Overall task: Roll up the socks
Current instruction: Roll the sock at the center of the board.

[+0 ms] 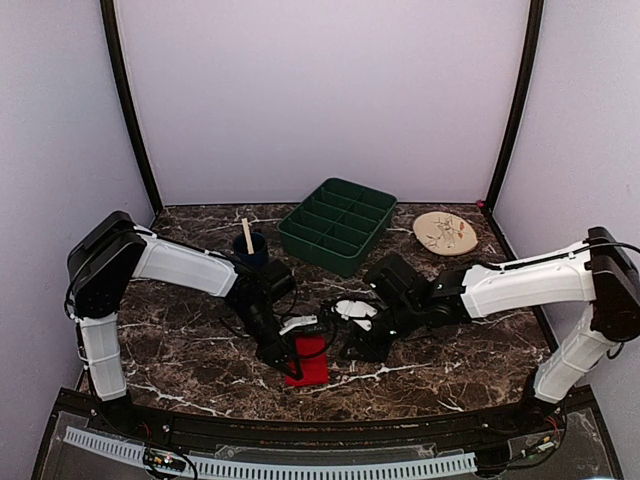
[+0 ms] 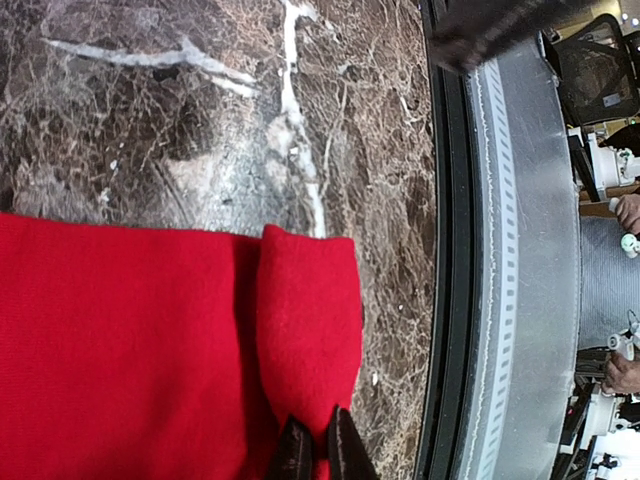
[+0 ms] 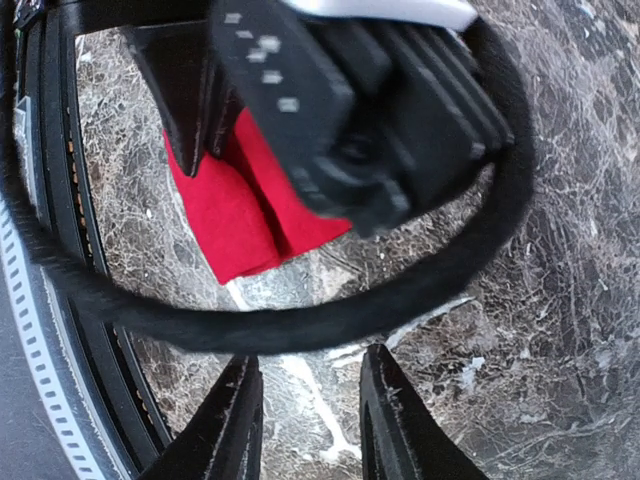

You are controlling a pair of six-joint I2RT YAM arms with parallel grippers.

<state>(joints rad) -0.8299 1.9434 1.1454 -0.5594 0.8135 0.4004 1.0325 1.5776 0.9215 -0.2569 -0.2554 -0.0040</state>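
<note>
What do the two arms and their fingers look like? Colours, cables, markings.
Left arm and right arm match: white link shells, black joint housings, black wrists. Fingers black and tapered. A black cable loops past the left gripper, whose body carries small pale squares.

A dark marble table lies under it all. A green tray with little boxes sits well behind the left claw. A blue cup holding a wooden stick stands behind that claw, to its left. A round tan plate sits well behind the right claw, to its right.

left claw blocking red sock, tray behind, open marble right
</note>
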